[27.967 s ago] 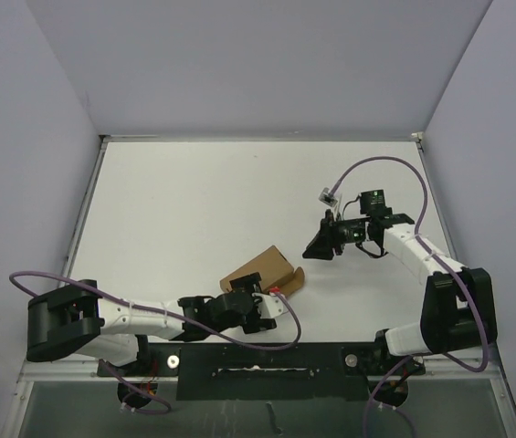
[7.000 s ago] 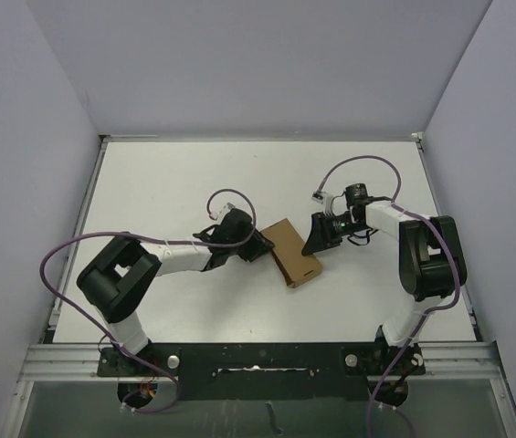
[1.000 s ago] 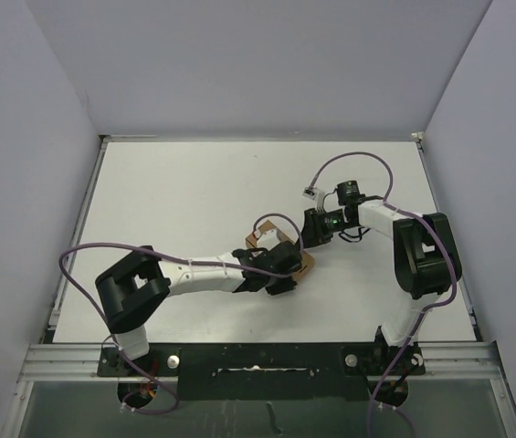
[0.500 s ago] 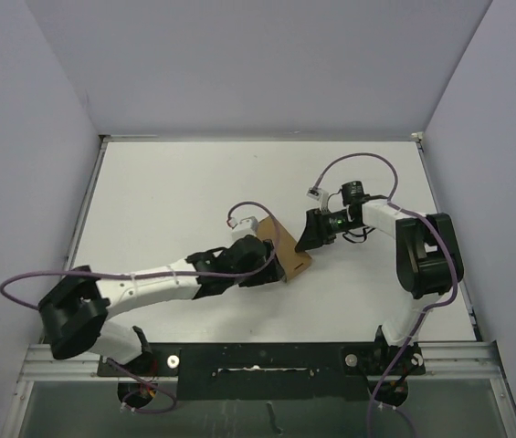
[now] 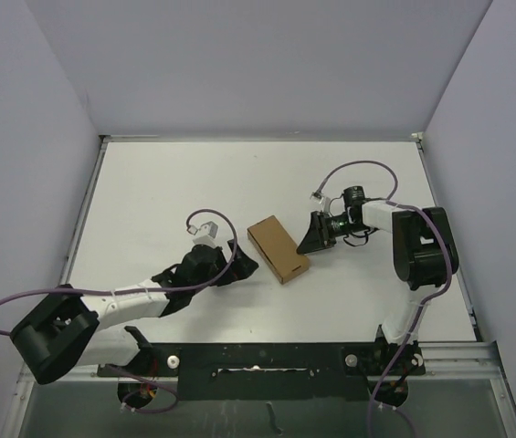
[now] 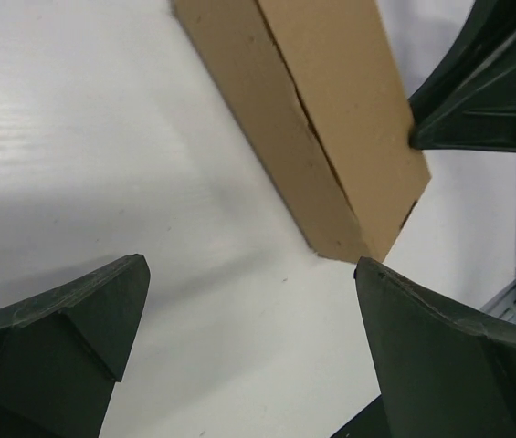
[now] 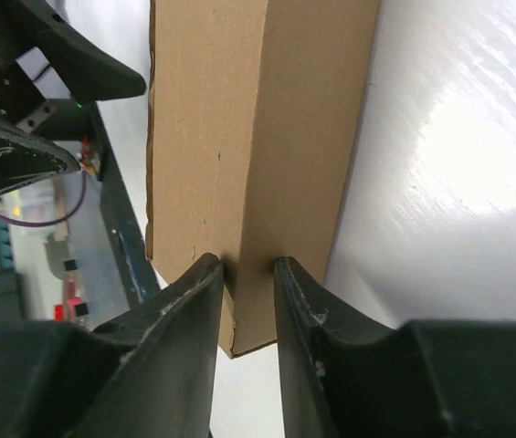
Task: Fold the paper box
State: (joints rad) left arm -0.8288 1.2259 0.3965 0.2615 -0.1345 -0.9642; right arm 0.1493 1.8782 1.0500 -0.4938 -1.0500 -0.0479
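A: From above, where is the paper box?
B: It lies closed and flat on the white table, about midway between the two arms, long side running diagonally; the left gripper sits just beside its left side, apart from it; the right gripper meets its right edge

A: And the left wrist camera?
B: The left gripper has its jaws spread wide, nothing between them but bare table; the paper box is ahead, its near corner close to the right-hand finger yet not touching; a seam runs along its upper edge; a dark finger of the right gripper rests against the far side of the carton

A: The right wrist camera?
B: The right gripper has its jaws drawn narrow, fingertips resting against the long edge of the paper box, nothing pinched between them; the carton stretches away from the fingers; the left arm shows dark in the upper left corner
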